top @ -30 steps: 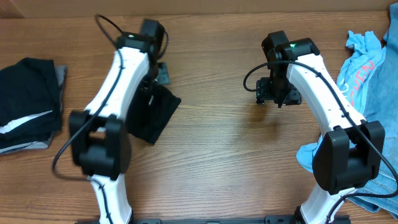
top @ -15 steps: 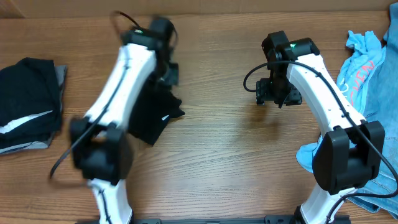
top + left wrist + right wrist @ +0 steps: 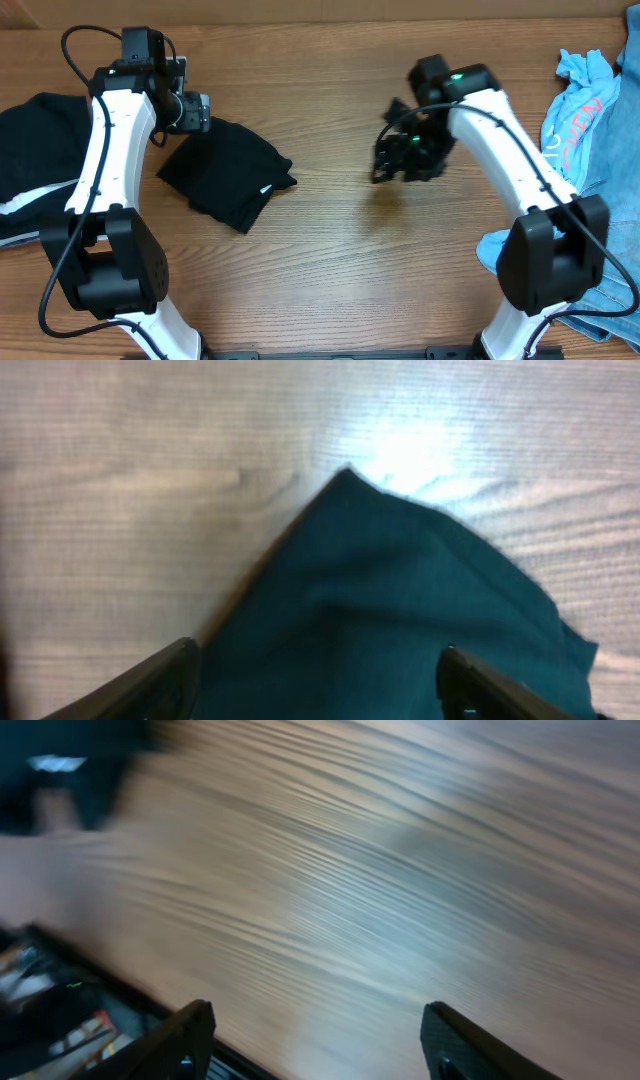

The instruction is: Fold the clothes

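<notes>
Brown wood-grain table (image 3: 340, 260), grain running horiz., w/ lighter tan strip (image 3: 300, 10) along far edge.

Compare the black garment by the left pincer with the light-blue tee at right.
The black garment lies flat in a compact fold; the light-blue tee is rumpled. The black garment is plain but for a small white tag; the light-blue tee bears coral lettering. The black garment sits beside the left pincer; the light-blue tee lies far from it. Both rest on the table.

open table (image 3: 340, 265) at centre, black T-shirt (image 3: 225, 180) lying left of it
</notes>
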Robot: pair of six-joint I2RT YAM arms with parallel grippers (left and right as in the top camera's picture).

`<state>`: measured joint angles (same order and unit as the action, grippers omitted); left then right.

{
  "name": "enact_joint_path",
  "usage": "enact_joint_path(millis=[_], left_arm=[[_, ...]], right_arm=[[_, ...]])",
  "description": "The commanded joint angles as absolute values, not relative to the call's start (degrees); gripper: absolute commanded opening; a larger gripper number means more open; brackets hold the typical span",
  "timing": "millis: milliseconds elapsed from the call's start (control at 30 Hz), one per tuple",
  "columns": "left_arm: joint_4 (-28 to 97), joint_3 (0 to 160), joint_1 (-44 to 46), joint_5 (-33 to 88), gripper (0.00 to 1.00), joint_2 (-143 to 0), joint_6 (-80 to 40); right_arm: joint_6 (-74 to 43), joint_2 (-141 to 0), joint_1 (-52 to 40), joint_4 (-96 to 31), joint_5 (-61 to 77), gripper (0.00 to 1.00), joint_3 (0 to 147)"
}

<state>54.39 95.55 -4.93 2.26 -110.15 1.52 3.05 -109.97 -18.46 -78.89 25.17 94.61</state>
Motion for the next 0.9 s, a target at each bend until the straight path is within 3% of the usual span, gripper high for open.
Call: enact_joint_path(millis=[0, 200, 433, 600, 733, 767, 800, 867], left_arm=[[52.5, 95.4, -5.7, 6.0, 0.76, -114.8, 5.9], [52.0, 95.4, -5.7, 6.0, 0.77, -123.0, 5.6], [50.1, 95.4, -5.7, 1.1, 0.86, -123.0, 5.6], [48.5, 95.4, -5.7, 5.6, 0.96, -123.8, 9.1], [51.0, 95.3, -5.7, 10.3, 0.92, -126.5, 10.8], [52.3, 95.3, -5.8, 8.8, 0.83, -127.7, 10.7], [53.0, 95.3, -5.9, 8.4, 0.68, -128.2, 10.7], [55.5, 95.3, -6.2, 8.3, 0.21, -129.1, 10.7]], right_arm=[[0.1, -109.1, -26.6, -73.4, 33.3, 0.7, 94.7], [-3.5, -115.8, -36.0, -68.2, 33.1, 0.71, 94.1], [-3.7, -119.4, -36.8, -67.8, 33.1, 0.71, 94.1], [-3.7, -119.4, -36.8, -67.8, 33.1, 0.72, 94.1], [-3.7, -119.4, -36.8, -68.0, 33.1, 0.72, 94.1], [-3.7, -119.4, -36.8, -68.3, 33.1, 0.72, 94.1], [-3.7, -119.4, -36.8, -68.4, 33.1, 0.72, 94.1], [-3.7, -119.4, -36.8, -68.7, 33.1, 0.72, 94.1]])
